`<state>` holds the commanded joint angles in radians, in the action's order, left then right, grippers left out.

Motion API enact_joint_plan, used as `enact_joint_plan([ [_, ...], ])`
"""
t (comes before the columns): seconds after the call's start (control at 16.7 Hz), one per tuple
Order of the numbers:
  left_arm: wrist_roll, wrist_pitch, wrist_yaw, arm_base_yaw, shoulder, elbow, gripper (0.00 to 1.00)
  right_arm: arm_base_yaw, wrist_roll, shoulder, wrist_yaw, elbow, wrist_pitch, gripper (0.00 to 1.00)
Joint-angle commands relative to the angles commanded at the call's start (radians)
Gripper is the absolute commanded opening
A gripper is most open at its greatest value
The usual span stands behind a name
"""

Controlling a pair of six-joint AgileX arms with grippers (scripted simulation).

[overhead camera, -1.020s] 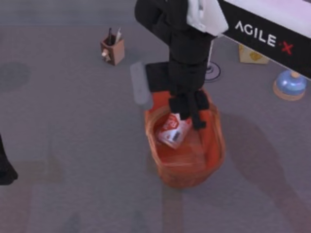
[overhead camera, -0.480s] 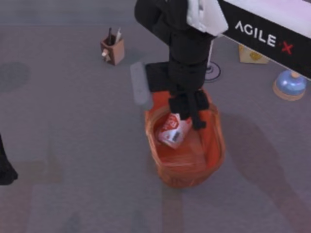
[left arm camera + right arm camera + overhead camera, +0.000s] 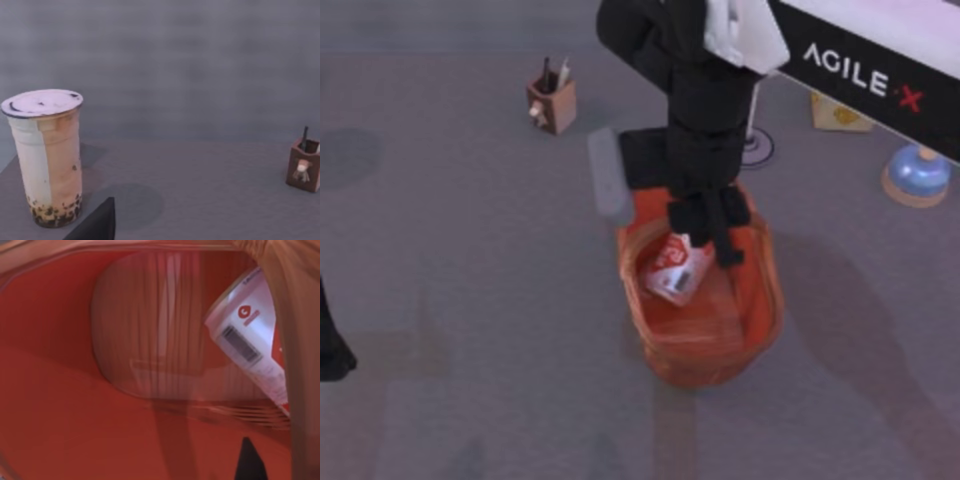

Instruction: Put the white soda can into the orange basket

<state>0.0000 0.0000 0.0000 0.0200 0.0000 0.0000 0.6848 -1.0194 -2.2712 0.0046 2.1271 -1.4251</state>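
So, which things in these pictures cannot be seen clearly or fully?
- Right end effector, top view: the arm above covers it, so its grip on the orange basket's rim is unclear.
- Orange basket, top view: far rim behind the arm.
- Wine glass, top view: only its base shows.
- Left arm: cut by the edge.

The right arm (image 3: pixel 705 120) is built of blocky matte-black segments, with a white panel (image 3: pixel 745 30) near its upper part and a long black link bearing "AGILE·X" in white letters with a red X (image 3: pixel 865 72). Its right gripper (image 3: pixel 708 232) is black too, with squared finger blocks. Of the left arm (image 3: pixel 332 350) only a dark black edge shows at the table's left side.
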Motion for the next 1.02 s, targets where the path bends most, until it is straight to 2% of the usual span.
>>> enact_joint_plan([
  [0.72,0.000,0.000,0.000,0.000,0.000,0.000,1.00,-0.001,-0.002,-0.001,0.000,0.004,-0.004,0.00],
  [1.02,0.000,0.000,0.000,0.000,0.000,0.000,1.00,-0.021,-0.028,0.009,0.000,0.133,-0.149,0.00],
])
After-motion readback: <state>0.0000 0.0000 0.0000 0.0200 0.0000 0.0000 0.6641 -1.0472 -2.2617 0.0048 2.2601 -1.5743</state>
